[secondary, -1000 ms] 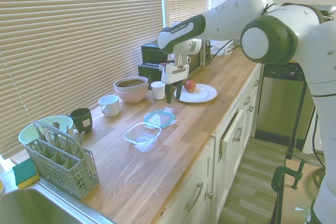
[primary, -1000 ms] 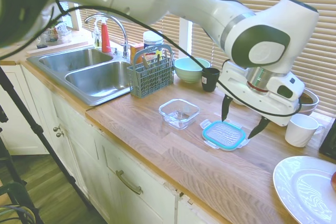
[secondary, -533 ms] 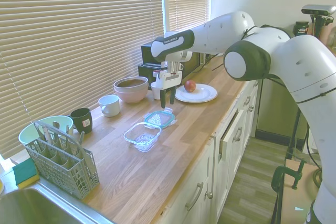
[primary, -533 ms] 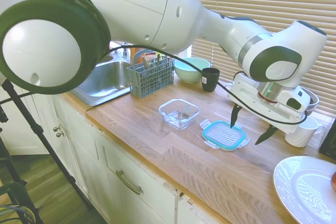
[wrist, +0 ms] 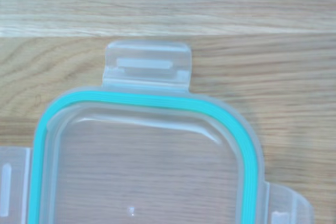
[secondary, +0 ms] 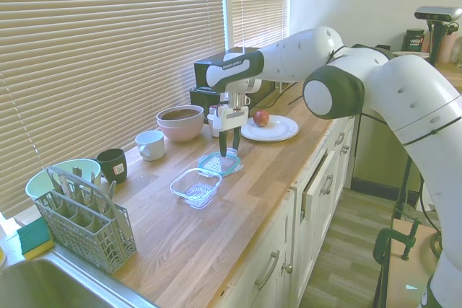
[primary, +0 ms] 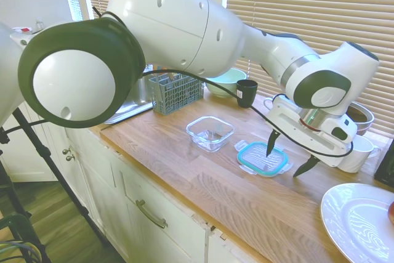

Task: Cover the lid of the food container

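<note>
One white arm is stretched low over the wooden counter (primary: 203, 183), its wrist bent so that the gripper (primary: 287, 156) points down at the lid (primary: 263, 159). The two dark fingers are spread wide, one tip above the lid's clear middle, the other beyond its edge on the side of the white mug (primary: 359, 152); nothing is held between them. In the second exterior view the gripper (secondary: 228, 151) is seen hanging straight above the lid (secondary: 219, 164), its tips close to it, though contact cannot be judged.

The lid lies flat on the counter, teal seal all round, clear snap tabs sticking out. In the wrist view the lid (wrist: 142, 166) fills the lower part, one tab and a rounded corner sharply shown against the wood grain.

The food container (primary: 210, 132) stands just beside the lid, apart from it, open and apparently empty. A grey cutlery basket (primary: 177, 90) holds a few utensils near the sink (primary: 129, 108). A mint-green bowl (primary: 225, 80) and a dark cup (primary: 247, 92) stand by the blinds. A white plate (secondary: 268, 128) bears a red fruit (secondary: 261, 117), and a pink bowl (secondary: 180, 122) is set behind the mug
</note>
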`<state>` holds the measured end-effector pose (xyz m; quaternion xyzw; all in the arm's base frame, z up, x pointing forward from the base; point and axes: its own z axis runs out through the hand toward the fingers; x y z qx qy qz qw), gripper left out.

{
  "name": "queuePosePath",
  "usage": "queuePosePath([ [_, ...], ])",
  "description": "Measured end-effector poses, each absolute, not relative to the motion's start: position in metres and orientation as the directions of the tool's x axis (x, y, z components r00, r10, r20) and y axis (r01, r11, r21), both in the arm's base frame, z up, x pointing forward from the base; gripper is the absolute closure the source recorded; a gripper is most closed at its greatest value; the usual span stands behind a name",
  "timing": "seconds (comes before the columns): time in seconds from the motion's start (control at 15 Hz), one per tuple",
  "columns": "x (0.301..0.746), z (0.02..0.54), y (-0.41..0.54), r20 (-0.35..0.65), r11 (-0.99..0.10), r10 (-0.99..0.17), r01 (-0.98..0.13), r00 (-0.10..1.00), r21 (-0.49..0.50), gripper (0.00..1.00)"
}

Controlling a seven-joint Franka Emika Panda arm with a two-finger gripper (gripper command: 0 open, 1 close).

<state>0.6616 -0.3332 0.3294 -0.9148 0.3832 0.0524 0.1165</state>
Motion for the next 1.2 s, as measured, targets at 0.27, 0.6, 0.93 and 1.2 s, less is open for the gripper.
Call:
queuePosePath([
  [0.27,0.662,0.328,-0.329,-0.207,-0.673,-0.686,-0.717,0.697,-0.183,0.0],
  [0.6,0.663,0.327,-0.326,-0.22,-0.669,-0.685,-0.719,0.694,-0.186,0.0],
  [0.93,0.664,0.327,-0.322,-0.231,-0.661,-0.69,-0.727,0.686,-0.185,1.0],
  [1.2,0.665,0.326,-0.321,-0.233,-0.657,-0.693,-0.73,0.683,-0.186,1.0],
])
